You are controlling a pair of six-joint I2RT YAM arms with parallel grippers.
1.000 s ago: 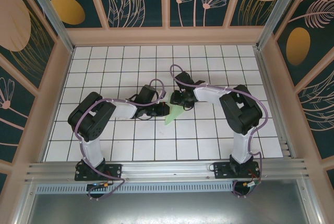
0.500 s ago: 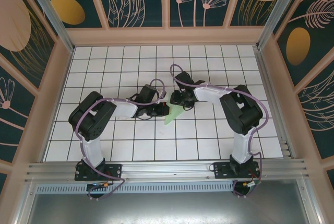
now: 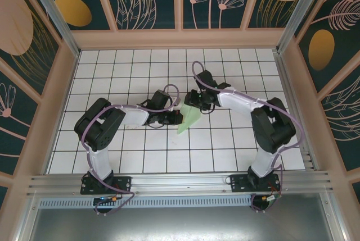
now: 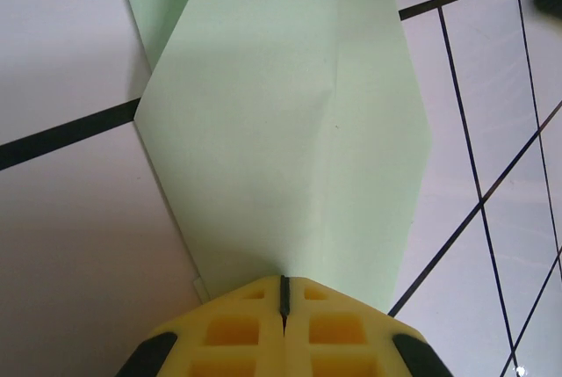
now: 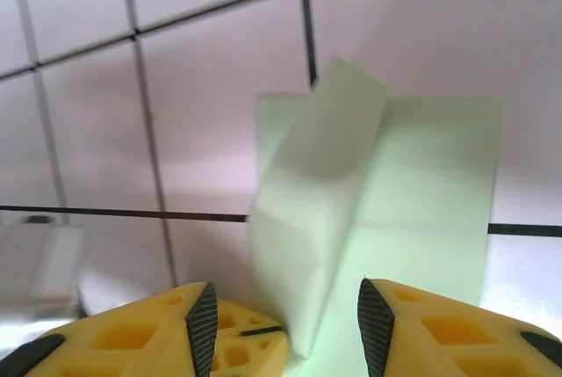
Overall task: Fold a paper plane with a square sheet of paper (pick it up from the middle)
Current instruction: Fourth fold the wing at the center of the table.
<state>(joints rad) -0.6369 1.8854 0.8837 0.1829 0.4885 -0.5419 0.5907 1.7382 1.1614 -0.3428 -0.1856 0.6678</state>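
Your left pincer has just clamped tight on the near tip of the paper, which fans out straight ahead of it. Your right pincer has backed off with its jaws apart, so the left one owns the fold now. From above the paper looks flat, but the right wrist view catches a flap standing up between its pads.

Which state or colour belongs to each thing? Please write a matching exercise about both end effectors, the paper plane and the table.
Things:
1 left end effector
2 right end effector
3 paper plane
4 table

States and colours:
A white tiles with dark lines
B open around a raised paper flap
C pale green, creased
D shut on the paper's edge

Pairs: 1-D, 2-B, 3-C, 4-A
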